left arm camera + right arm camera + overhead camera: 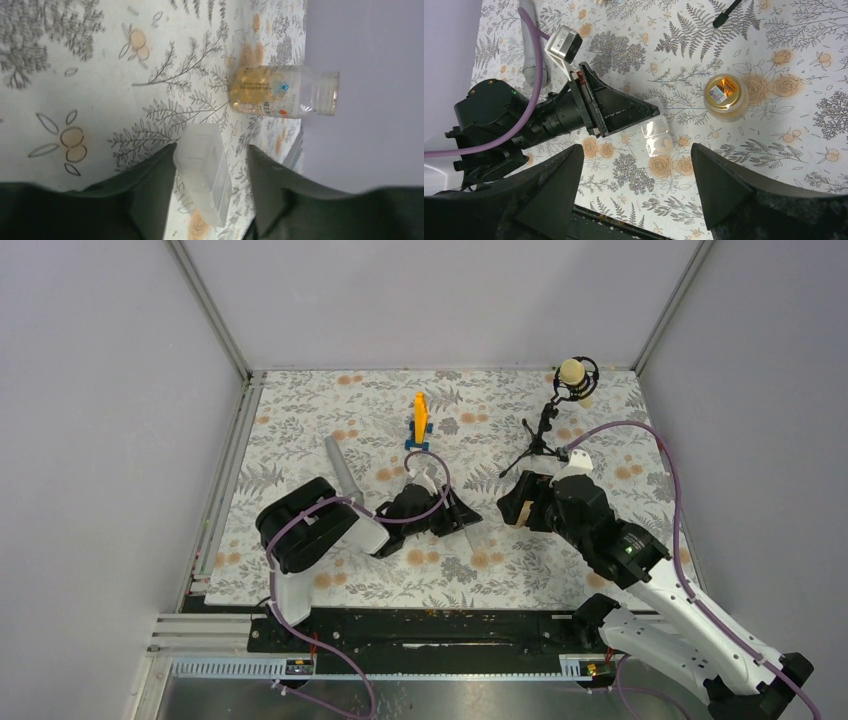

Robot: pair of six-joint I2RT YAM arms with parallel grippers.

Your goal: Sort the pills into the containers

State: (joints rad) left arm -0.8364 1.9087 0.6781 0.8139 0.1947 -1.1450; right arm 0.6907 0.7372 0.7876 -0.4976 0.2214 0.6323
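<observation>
The amber jar [280, 92] stands on the flowered mat with yellowish pills inside. It also shows in the right wrist view [725, 96] and beside my right gripper in the top view [512, 512]. The clear pill box lies between my left gripper's [211, 150] fingers. It touches one finger, with a gap to the other. No pills show inside this box [658, 137] in the right wrist view. My left gripper [462, 516] is open. My right gripper [639, 195] is open and empty, above the mat near the jar and the box.
A grey microphone [340, 468] lies behind the left arm. An upright orange piece on a blue base [420, 420] stands behind it. A microphone stand [548, 430] stands at the back right. A black rail [450, 630] runs along the near edge.
</observation>
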